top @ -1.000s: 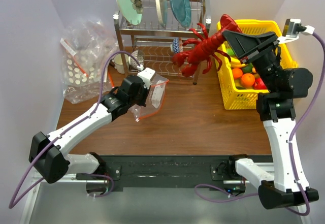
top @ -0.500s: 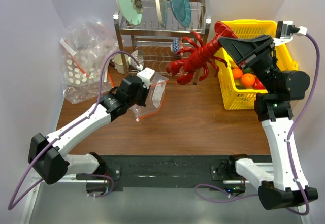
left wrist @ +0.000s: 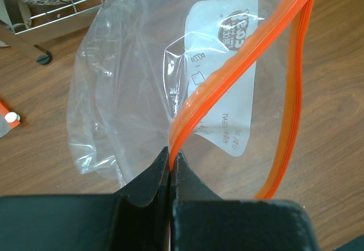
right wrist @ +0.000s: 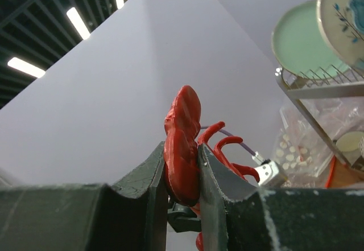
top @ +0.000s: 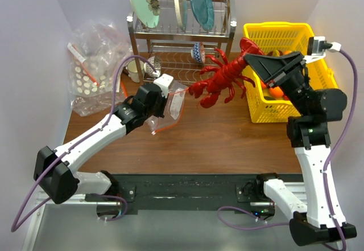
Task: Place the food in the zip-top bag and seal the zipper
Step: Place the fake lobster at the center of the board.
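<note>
A glossy red lobster (top: 223, 78) hangs in the air over the table, with my right gripper (top: 251, 61) shut on its tail end. In the right wrist view the red body (right wrist: 183, 143) is pinched between both fingers. Its claws reach close to the zip-top bag (top: 172, 110), a clear pouch with a white label. My left gripper (top: 163, 99) holds the bag up, shut on one lip of the orange zipper (left wrist: 239, 74). The zipper's other lip loops away to the right, so the mouth gapes. An orange (top: 276, 91) lies in the yellow basket.
A yellow basket (top: 276, 32) stands at the back right, partly behind my right arm. A metal dish rack (top: 182, 32) with plates stands at the back centre. A heap of clear dotted bags (top: 94, 63) fills the back left. A small cup (top: 134, 69) sits beside the rack.
My right arm has carried the lobster a little toward the front and slightly down, to just right of the bag's mouth. The left arm and the bag have stayed put.
</note>
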Controlling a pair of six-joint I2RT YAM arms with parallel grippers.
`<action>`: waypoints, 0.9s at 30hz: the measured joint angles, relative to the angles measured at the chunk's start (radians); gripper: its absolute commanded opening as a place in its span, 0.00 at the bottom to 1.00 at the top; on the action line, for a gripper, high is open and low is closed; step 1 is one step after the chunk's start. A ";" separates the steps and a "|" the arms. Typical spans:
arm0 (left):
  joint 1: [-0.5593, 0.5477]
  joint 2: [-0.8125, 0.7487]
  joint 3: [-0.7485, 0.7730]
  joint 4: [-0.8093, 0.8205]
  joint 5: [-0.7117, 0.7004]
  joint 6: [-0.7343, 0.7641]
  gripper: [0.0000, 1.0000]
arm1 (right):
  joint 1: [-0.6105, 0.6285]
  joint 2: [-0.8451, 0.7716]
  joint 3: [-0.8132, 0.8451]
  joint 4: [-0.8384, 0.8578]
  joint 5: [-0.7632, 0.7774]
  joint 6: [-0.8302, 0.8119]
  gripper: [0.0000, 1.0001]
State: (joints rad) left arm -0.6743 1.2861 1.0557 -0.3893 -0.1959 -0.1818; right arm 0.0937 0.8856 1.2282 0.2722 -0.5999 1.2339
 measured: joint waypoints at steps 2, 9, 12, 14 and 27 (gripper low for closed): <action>0.000 0.003 0.010 0.000 -0.016 -0.013 0.00 | 0.000 -0.003 -0.026 -0.026 0.014 0.017 0.00; 0.000 0.003 0.018 -0.001 -0.054 -0.060 0.00 | 0.000 -0.005 -0.138 -0.045 0.044 0.116 0.00; 0.000 0.003 0.018 0.000 -0.062 -0.084 0.00 | 0.000 -0.018 -0.151 -0.082 0.078 0.129 0.00; 0.000 0.002 0.018 0.004 -0.068 -0.100 0.00 | 0.000 -0.037 -0.151 -0.119 0.106 0.127 0.00; -0.012 0.000 0.018 0.071 -0.080 -0.201 0.00 | 0.000 -0.096 -0.162 -0.277 0.229 0.113 0.00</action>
State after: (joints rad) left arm -0.6861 1.2865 1.0737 -0.3187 -0.2760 -0.3824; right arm 0.0933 0.7895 1.0664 -0.0048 -0.3710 1.3472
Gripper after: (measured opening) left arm 0.020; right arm 0.247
